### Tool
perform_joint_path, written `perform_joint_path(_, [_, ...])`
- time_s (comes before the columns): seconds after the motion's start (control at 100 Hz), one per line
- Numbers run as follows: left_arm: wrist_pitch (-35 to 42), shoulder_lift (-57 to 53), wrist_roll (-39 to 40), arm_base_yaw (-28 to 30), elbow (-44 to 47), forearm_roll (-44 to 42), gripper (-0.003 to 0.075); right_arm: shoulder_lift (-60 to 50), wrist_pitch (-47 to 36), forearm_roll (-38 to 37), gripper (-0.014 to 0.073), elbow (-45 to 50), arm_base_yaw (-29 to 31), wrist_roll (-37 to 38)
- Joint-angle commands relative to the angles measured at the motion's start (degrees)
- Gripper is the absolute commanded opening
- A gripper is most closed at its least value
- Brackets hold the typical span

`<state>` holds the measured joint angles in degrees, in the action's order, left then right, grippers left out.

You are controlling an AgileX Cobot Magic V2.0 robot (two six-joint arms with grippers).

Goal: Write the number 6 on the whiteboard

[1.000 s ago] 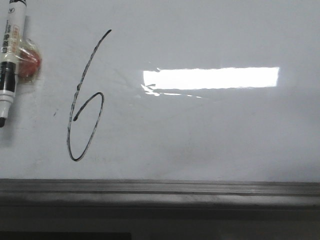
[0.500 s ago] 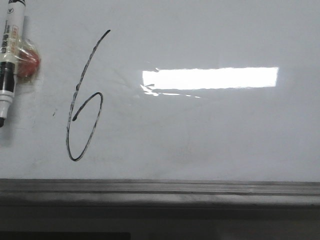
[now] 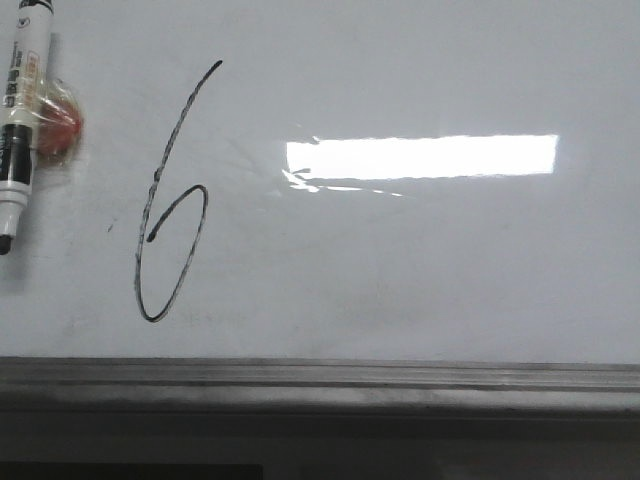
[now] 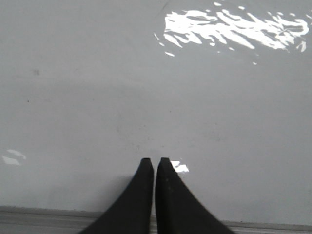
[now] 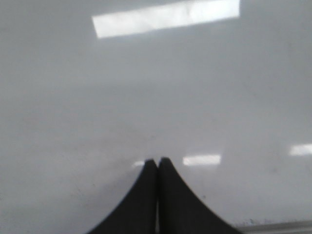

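Hovering over bare board, the left gripper has its fingers pressed together, gripping nothing; the right gripper is likewise closed and empty. Neither touches the surface as far as the wrist views show. Main risk: a closed fingertip dragging across wet ink would smear the stroke. The number 6 stands finished on the left part of the whiteboard, tall and slanted, loop not quite closed. A marker lies at far left, beside a red object. Task looks done.
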<state>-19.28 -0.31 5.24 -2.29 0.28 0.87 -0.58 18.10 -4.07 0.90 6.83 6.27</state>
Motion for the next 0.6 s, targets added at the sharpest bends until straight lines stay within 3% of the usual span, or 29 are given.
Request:
perform_joint_path(0.0, [2.48, -1.75, 0.64, 0.16, 2.5, 0.42, -0.0019, -1.16, -0.12, -0.55, -0.0064, 1.43, 0.44, -1.91])
perform_joint_path(0.59, [2.48, -1.75, 0.64, 0.16, 2.5, 0.42, -0.0019, -1.16, -0.12, 0.0, -0.0064, 1.43, 0.44, -1.91])
